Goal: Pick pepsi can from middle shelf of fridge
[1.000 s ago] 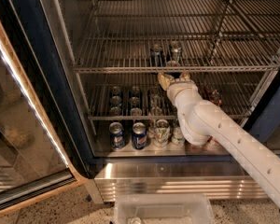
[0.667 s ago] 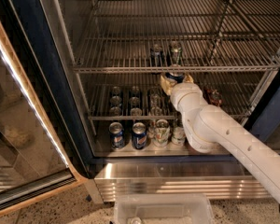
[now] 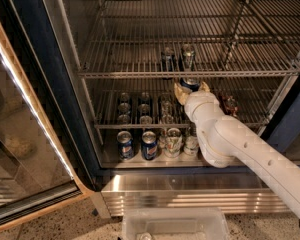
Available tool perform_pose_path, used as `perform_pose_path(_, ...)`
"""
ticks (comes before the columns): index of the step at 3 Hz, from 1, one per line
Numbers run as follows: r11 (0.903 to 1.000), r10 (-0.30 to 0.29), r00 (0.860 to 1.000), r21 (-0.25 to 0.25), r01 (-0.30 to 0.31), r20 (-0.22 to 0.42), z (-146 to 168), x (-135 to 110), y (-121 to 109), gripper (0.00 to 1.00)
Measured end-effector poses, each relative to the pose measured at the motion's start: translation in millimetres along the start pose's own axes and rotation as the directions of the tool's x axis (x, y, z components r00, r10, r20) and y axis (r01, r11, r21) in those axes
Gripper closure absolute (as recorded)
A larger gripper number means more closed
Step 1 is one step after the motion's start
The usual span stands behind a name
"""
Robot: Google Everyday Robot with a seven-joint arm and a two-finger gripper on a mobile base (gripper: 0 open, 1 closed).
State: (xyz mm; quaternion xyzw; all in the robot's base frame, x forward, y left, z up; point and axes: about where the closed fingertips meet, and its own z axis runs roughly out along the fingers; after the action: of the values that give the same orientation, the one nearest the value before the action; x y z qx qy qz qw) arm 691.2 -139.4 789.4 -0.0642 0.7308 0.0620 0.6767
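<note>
The fridge (image 3: 65,84) stands open. My gripper (image 3: 191,87) is just in front of and slightly below the front rail of the middle shelf (image 3: 140,74). Its tan fingers (image 3: 179,92) are closed around a small dark blue pepsi can (image 3: 190,82) with a silver top, held upright off the rack. Two more cans (image 3: 167,58) (image 3: 188,54) stand on the middle shelf right behind the gripper. My white arm (image 3: 240,144) comes in from the lower right and hides part of the lower shelf.
The lower rack holds rows of cans (image 3: 144,109) and a red can (image 3: 231,104) at the right. On the steel floor stand two blue cans (image 3: 125,145) (image 3: 149,144) and white-and-green cans (image 3: 173,141). The glass door (image 3: 25,134) is open at left. A clear bin (image 3: 172,224) sits below.
My gripper has shifted a little to the right along the front of the middle shelf, and the blue can in it now shows more plainly. The shelf cans have not moved.
</note>
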Motion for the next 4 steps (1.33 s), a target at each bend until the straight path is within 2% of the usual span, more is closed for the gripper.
perform_pose_path(4, 0.9964, 0.017, 1.0, 0.083, -0.016, -0.011, -74, -3, -9, 1.0)
